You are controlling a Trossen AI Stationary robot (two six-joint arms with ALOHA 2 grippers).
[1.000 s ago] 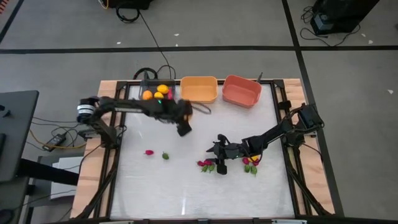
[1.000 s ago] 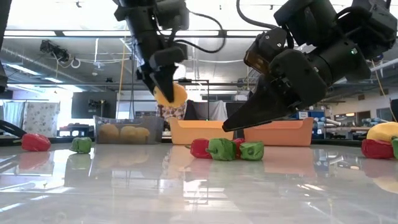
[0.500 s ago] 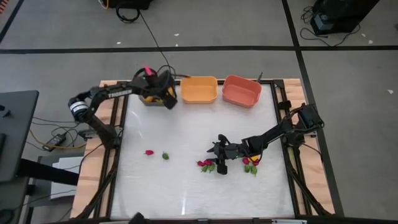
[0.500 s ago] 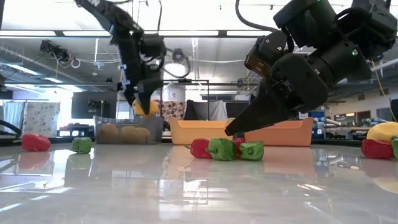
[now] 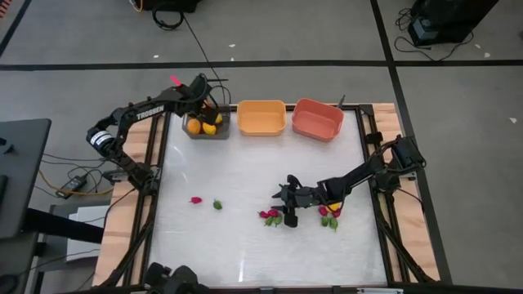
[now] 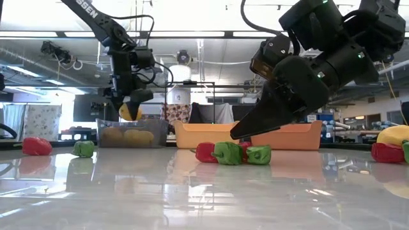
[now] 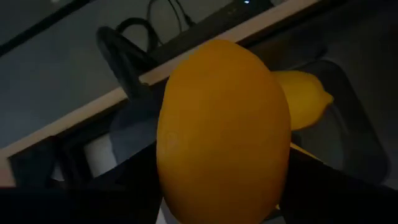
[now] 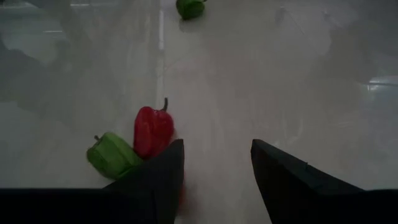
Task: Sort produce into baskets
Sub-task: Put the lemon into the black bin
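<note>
The left gripper (image 6: 131, 110) hangs above the dark grey basket (image 5: 207, 131) at the table's far left corner, its jaws opening around an orange fruit (image 7: 224, 127) that fills most of the left wrist view; in the low view the fruit sits between the fingertips, just over the basket's rim and clear of the contents. Inside that basket lie further yellow-orange fruits (image 5: 202, 125), one of them a lemon (image 7: 305, 99) seen directly behind the fruit between the jaws. The orange basket (image 5: 261, 117) stands just beside the grey one, and the salmon-red basket (image 5: 317, 119) just beside that, all three along the far edge of the table (image 5: 245, 253). The right gripper (image 5: 288, 211) is low over the middle of the table, its fingers (image 8: 155, 180) parted and holding nothing (bare tabletop shows between them). A red pepper (image 8: 152, 130) and a green pepper (image 8: 112, 155) lie touching one another just outside one finger, the red one against that finger's outer side, neither of them between the jaws. Behind the right gripper, nearer the arm, a second small cluster (image 5: 330, 214) of red, green and yellow pieces rests on the table. Well apart, towards the left side, lie a lone red piece (image 5: 196, 199) and a lone green piece (image 5: 218, 204), near each other but not touching.
</note>
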